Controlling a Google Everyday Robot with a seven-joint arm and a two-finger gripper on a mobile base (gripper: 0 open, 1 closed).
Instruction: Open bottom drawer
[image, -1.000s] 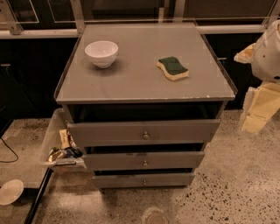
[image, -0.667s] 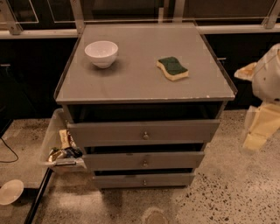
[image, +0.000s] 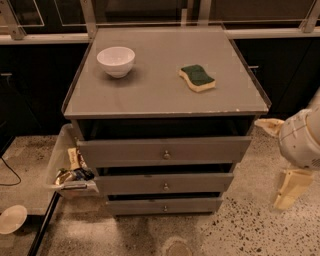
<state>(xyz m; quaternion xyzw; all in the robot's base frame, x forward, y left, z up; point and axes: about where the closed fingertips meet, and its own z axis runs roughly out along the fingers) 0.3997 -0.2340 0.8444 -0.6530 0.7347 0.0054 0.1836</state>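
**Operator:** Report any markings and the location of the task item.

**Technician:** The clear bin (image: 59, 159) at the left of the drawer unit holds snack packets (image: 74, 172); their print is too small to read. The bottom drawer (image: 150, 205) is at lower centre of the frame, the lowest and slimmest of three grey fronts, with a small round knob (image: 165, 208) at its middle. Its front sits just below the middle drawer (image: 145, 183), with a dark gap between them. The top drawer (image: 140, 151) is under the table (image: 160, 97), which carries a white bowl (image: 116, 60) at upper left and a green-and-yellow sponge (image: 197, 78) to its right.

**Operator:** Gripper status? What is obscured?

**Technician:** The gripper (image: 289, 188) hangs at the right edge of the frame, over the speckled floor (image: 245, 230), well apart from the knob. It is open. The white arm (image: 300, 142) is cut off by the right edge. A white dish (image: 11, 219) is cut off at lower left. The drawer interiors are in shadow.
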